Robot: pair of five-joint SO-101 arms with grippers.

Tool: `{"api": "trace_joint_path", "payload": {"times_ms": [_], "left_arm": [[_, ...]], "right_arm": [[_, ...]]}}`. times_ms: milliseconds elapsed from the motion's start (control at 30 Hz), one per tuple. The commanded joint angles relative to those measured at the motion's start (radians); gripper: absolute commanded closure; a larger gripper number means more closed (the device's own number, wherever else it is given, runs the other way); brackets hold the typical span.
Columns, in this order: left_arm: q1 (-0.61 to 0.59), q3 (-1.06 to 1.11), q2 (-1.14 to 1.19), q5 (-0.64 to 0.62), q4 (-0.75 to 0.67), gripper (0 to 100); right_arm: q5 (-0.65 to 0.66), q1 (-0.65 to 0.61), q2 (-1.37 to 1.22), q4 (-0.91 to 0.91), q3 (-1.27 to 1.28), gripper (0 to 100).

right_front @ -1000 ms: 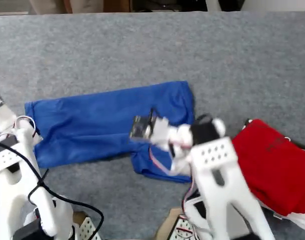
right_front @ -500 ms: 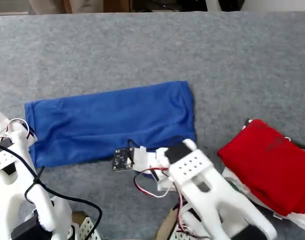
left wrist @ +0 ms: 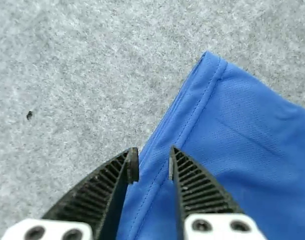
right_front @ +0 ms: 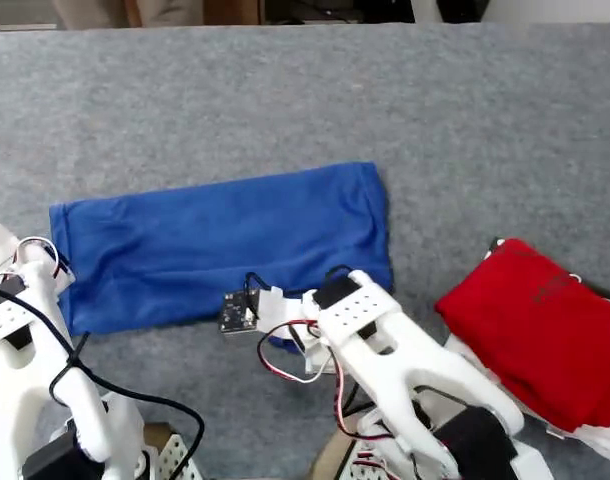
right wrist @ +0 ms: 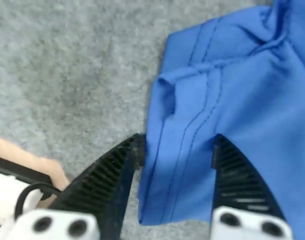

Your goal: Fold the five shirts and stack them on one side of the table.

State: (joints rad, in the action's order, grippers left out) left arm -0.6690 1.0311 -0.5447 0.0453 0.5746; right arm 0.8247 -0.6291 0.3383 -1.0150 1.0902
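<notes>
1. Where the left arm (right_front: 25, 370) stands at the lower left of the high view, the left claw (left wrist: 152, 167) hangs with its jaws a narrow gap apart, gripping nothing, right over the hemmed edge of the blue shirt (right_front: 225, 240).
2. At bottom centre, the right claw (right wrist: 177, 150) is partly open above a folded-over corner of the same shirt, holding nothing.
3. At lower right, a folded red shirt (right_front: 545, 330) lies atop white cloth (right_front: 597, 438).
4. Farther up, the blue shirt lies flat in a long band across the middle of the grey table (right_front: 285, 90).
</notes>
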Motion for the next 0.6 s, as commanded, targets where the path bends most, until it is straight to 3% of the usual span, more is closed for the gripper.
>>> {"api": "trace_joint_path", "payload": {"times_ms": [0, 100, 300, 400, 567], "left_arm": [[0.006, -0.011, 0.001, -0.011, -0.017, 88], [0.006, -0.009, 0.001, -0.011, -0.017, 88], [0.006, -0.008, 0.001, -0.005, -0.011, 88], [0.000, 0.000, 0.002, -0.003, -0.017, 88], [0.005, 0.003, 0.002, -0.003, -0.017, 88]], "right_arm": [[-0.002, -0.010, -0.058, 0.025, -0.012, 76.8], [0.032, -0.010, -0.064, 0.026, -0.012, 77.2], [0.086, 0.007, -0.067, 0.026, -0.012, 92.0], [0.181, 0.074, -0.067, 0.028, -0.016, 92.6], [0.193, 0.127, -0.067, 0.057, -0.035, 95.4]]}}
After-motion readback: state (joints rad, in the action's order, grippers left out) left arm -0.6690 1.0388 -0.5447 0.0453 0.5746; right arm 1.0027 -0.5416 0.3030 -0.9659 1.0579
